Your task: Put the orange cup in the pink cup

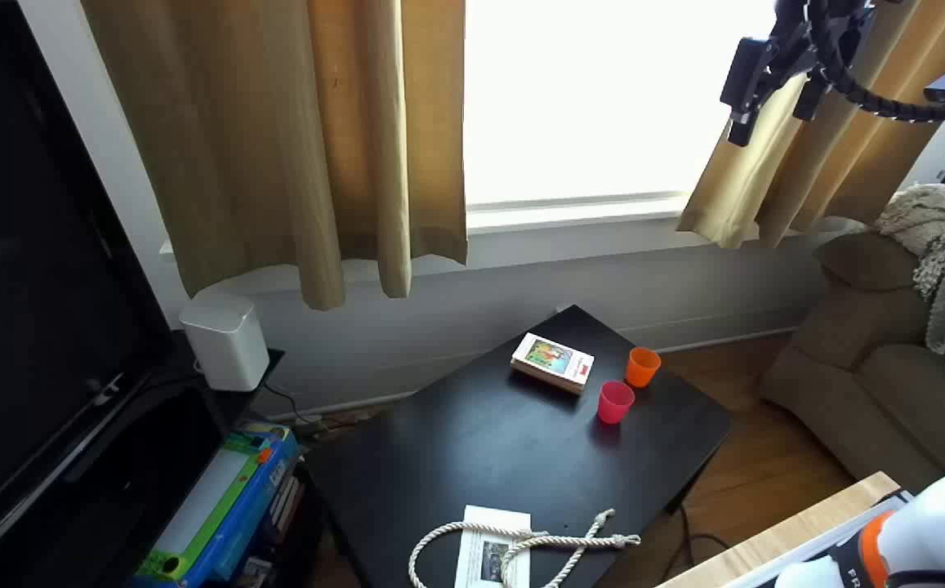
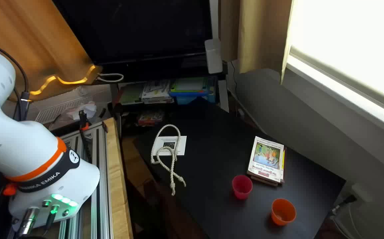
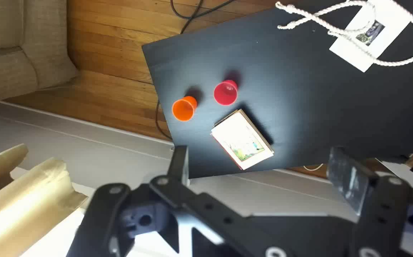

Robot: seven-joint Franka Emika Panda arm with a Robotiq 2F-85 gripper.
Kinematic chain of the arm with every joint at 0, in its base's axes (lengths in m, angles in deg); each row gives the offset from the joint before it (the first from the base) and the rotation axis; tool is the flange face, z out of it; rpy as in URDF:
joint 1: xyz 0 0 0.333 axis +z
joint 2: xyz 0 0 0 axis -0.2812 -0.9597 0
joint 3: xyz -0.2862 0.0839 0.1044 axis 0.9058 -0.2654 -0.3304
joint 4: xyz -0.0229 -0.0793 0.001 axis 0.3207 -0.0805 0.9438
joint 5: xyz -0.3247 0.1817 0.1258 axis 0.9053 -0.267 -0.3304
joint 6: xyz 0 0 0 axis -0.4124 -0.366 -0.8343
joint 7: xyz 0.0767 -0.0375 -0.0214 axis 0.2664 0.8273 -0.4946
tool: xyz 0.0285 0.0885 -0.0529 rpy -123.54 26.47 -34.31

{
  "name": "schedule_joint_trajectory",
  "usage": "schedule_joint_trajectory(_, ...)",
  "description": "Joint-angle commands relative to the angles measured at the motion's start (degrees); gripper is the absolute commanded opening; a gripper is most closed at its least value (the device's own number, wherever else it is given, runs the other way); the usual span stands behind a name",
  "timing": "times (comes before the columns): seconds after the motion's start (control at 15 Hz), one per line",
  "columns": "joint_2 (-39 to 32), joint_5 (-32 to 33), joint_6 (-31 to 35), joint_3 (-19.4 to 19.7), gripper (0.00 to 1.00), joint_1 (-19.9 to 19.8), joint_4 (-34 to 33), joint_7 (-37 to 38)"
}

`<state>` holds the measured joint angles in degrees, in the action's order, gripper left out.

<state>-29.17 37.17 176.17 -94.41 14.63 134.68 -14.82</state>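
Observation:
The orange cup (image 1: 642, 367) stands upright on the black table (image 1: 456, 441) near its end. It also shows in an exterior view (image 2: 283, 212) and the wrist view (image 3: 184, 109). The pink cup (image 1: 615, 403) stands upright a short distance from it, apart; it also shows in an exterior view (image 2: 242, 187) and the wrist view (image 3: 225, 92). Both cups have their mouths up. My gripper (image 1: 770, 124) is high above the table, in front of the window and curtain. In the wrist view the gripper (image 3: 261, 162) has its fingers wide apart with nothing between them.
A small stack of books (image 1: 552, 362) lies close to both cups. A white card with rope (image 2: 170, 146) lies at the table's other end. A window wall and curtains (image 1: 358, 147) border the table. A sofa (image 1: 872, 351) and the wooden-edged robot base (image 2: 117, 186) stand nearby.

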Motion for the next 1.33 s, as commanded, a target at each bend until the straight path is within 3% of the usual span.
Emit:
schedule_joint_trajectory(0.0, -0.12, 0.58, -0.22, 0.81, 1.00, 1.21, -0.16, 0.62)
schedule_joint_trajectory(0.47, -0.12, 0.58, -0.22, 0.81, 1.00, 1.21, -0.19, 0.62)
schedule_joint_trajectory(0.73, -7.07, 0.59, 3.73, 2.61, 1.00, -2.97, 0.56, 8.52)
schedule_joint_trajectory(1.27, -21.77, -1.11, 33.72, 5.89, 1.00, -6.85, 8.64, 18.41)
